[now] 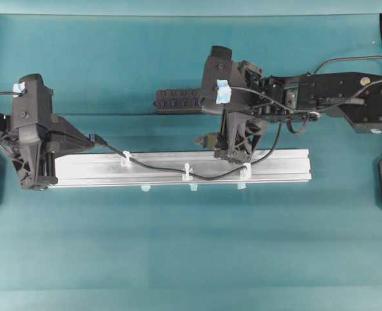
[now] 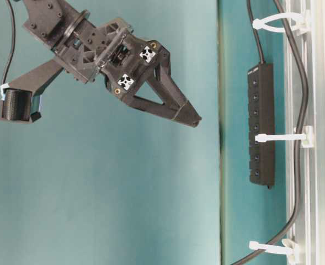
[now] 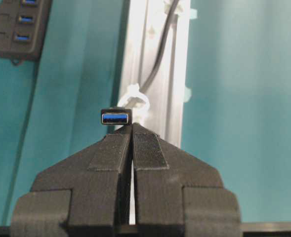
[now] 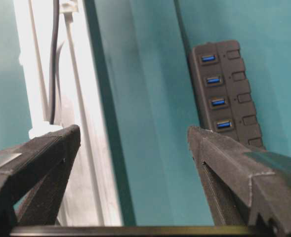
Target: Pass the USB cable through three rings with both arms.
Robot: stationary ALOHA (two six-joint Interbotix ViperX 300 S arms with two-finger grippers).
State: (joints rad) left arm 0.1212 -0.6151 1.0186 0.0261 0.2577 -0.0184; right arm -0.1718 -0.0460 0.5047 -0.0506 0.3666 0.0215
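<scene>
The left pincer (image 3: 132,129) is fully closed on the cable (image 1: 178,173) behind its plug (image 3: 116,117); the right pincer (image 4: 134,136) stands wide, empty. A sharp pull risks slipping the thin cord free.

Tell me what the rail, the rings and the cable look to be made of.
Rail: seemingly aluminium, a brushed silver bar with straight grooves. Rings: probably plastic, thin white matte loops. Cable: black cord that sags in soft curves, likely rubber or vinyl covered; its plug has a shiny metal shell around a blue insert.
</scene>
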